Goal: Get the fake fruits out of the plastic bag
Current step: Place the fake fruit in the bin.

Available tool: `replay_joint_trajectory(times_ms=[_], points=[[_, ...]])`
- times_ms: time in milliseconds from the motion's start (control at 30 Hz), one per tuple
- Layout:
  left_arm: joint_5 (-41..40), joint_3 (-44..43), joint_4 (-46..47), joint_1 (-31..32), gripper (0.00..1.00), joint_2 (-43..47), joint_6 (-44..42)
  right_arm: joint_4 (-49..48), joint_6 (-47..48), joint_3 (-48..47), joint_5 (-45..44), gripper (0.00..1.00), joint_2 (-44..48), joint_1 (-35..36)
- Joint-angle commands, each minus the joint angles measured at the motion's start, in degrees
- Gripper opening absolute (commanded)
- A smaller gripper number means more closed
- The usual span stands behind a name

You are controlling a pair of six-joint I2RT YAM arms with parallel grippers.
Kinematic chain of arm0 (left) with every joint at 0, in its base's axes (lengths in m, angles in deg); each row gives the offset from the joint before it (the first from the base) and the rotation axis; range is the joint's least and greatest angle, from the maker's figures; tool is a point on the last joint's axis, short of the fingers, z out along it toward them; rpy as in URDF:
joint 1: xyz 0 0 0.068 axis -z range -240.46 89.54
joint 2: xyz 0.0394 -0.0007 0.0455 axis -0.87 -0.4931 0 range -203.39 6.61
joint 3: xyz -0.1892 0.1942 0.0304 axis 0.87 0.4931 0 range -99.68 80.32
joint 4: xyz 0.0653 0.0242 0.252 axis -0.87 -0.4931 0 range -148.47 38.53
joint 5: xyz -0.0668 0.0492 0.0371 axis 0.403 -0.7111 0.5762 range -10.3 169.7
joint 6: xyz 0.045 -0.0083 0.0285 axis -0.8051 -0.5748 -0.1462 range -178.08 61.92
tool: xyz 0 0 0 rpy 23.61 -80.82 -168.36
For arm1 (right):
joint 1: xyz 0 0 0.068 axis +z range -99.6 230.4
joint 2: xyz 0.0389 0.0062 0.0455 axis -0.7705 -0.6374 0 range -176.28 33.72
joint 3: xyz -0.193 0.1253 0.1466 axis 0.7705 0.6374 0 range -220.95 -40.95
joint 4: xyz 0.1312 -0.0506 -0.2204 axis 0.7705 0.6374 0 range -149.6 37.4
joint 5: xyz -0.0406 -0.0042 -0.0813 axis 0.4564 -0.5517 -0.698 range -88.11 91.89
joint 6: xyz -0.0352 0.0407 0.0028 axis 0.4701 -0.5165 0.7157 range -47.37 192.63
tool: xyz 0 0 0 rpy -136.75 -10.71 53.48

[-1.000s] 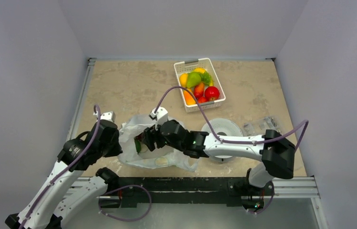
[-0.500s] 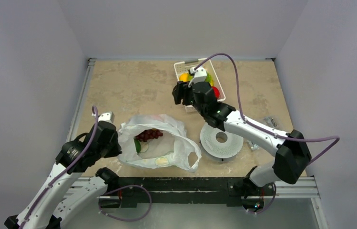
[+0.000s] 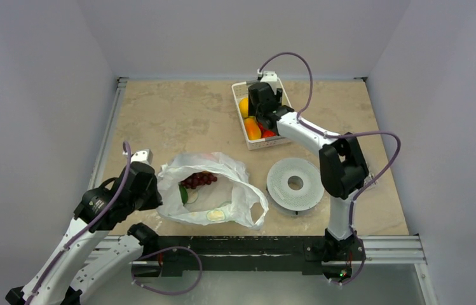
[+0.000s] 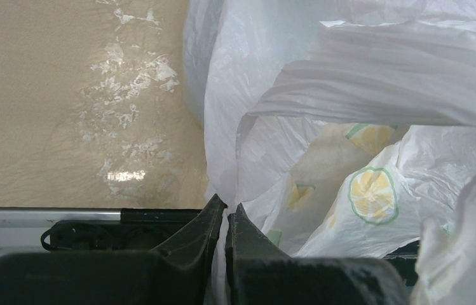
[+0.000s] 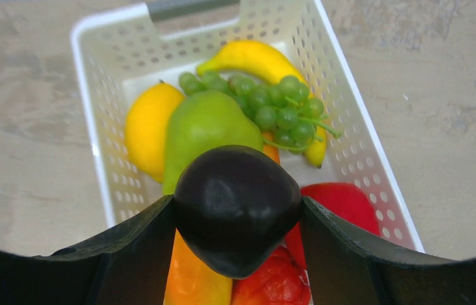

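I hold dark fruit [image 5: 235,190] in right gripper [image 5: 238,219] above heaped basket [image 5: 93,95]; released, may bounce out; left gripper [image 4: 225,219] pinches plastic bag [image 4: 349,76] rim.

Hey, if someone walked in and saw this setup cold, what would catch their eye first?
Probably the dark glossy fruit pinched in the right claw, hanging over the fruit-filled white basket at the back. Next comes the plastic bag up front, its rim gripped by the left claw, with a dark red grape bunch showing inside.
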Motion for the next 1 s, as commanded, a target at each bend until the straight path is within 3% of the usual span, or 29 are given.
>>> replay_joint_trajectory(times_ms=[0, 133, 167, 200, 233, 267, 367, 500, 667, 867, 967], points=[[-0.4, 0.0, 1.3, 0.4, 0.00, 0.3, 0.3, 5.3, -0.1, -3.7, 0.0, 0.00, -1.7, -0.6], [-0.8, 0.0, 1.1, 0.4, 0.00, -0.1, 0.4, 6.7, -1.2, -1.8, 1.6, 0.02, -2.1, -0.6], [-0.8, -0.1, 1.1, 0.4, 0.00, -0.2, 0.5, 5.7, -0.7, -0.9, 1.9, 0.11, -2.0, -0.6], [-0.9, -0.1, 1.1, 0.4, 0.00, -0.1, 0.5, 5.0, 0.1, -0.4, 2.5, 0.26, -2.0, -0.7], [-0.8, -0.1, 1.1, 0.4, 0.00, 0.0, 0.5, 5.7, 0.5, -0.7, 2.9, 0.50, -2.2, -0.7], [-0.8, -0.1, 1.2, 0.4, 0.00, -0.1, 0.5, 6.7, 0.7, -1.3, 3.1, 0.60, -2.5, -0.7], [-0.6, -0.1, 1.2, 0.4, 0.00, -0.5, 0.4, 7.5, 1.8, -1.8, 4.2, 0.82, -2.2, -0.7], [-0.9, -0.1, 1.1, 0.5, 0.00, -0.5, 0.5, 7.2, 3.1, -0.7, 6.4, 0.98, -0.5, -0.8], [-0.9, -0.1, 1.1, 0.5, 0.00, -0.7, 0.5, 8.1, 4.2, 1.5, 10.4, 0.99, 4.7, 0.4], [-0.4, -0.1, 1.2, 0.5, 0.00, -0.9, 0.3, 8.0, 6.1, 3.4, 6.7, 0.99, 11.3, 7.3], [-0.6, 0.0, 1.2, 1.0, 0.00, -0.7, 0.4, 6.3, 6.2, 5.9, 12.0, 0.98, 16.2, 11.1]])
